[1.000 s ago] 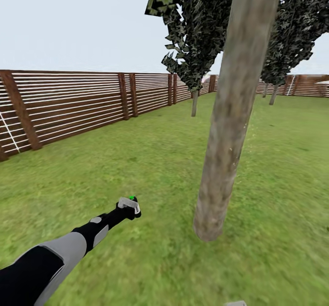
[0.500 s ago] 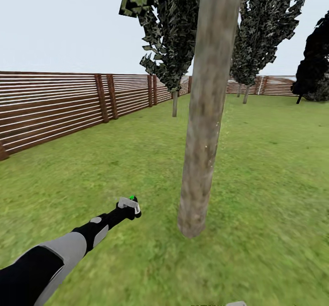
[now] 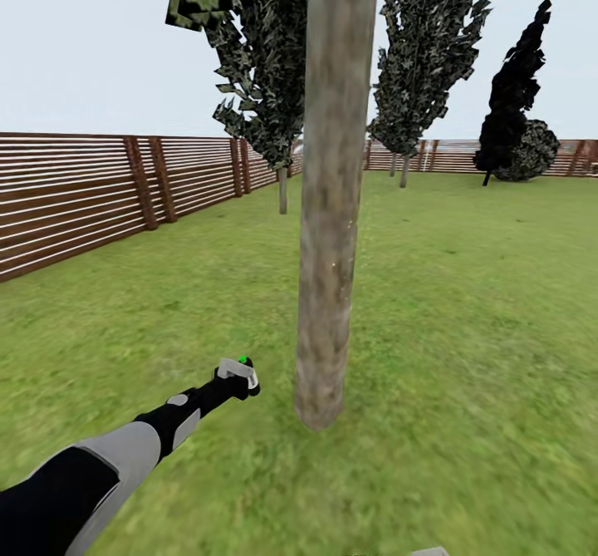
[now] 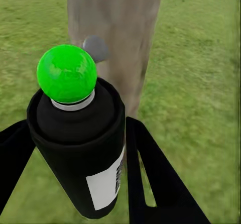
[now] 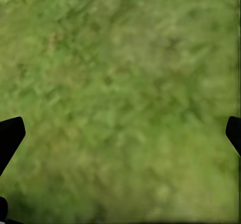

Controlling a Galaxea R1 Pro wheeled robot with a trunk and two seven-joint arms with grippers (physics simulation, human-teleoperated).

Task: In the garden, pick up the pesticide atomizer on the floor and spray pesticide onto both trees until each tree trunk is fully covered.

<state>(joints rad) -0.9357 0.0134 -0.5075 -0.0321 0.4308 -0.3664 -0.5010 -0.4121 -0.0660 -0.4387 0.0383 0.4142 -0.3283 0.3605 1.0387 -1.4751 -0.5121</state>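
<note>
Garden lawn, seen from the robot's head. Left hand [image 3: 237, 377] is clamped on the sprayer [image 3: 236, 369], green button up, held low toward the tree trunk [image 3: 328, 207] at its two o'clock, likely to wet the bark. Right hand's [image 5: 120, 133] fingers [image 5: 10, 136] spread wide, empty, over grass [image 5: 120, 83].

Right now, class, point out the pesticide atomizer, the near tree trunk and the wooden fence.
pesticide atomizer [image 4: 75, 148], left wrist view, on its dark body below the green cap.
tree trunk [image 3: 328, 232], head view, on the bark at mid-height.
wooden fence [image 3: 75, 199], head view, on the slats.
</note>
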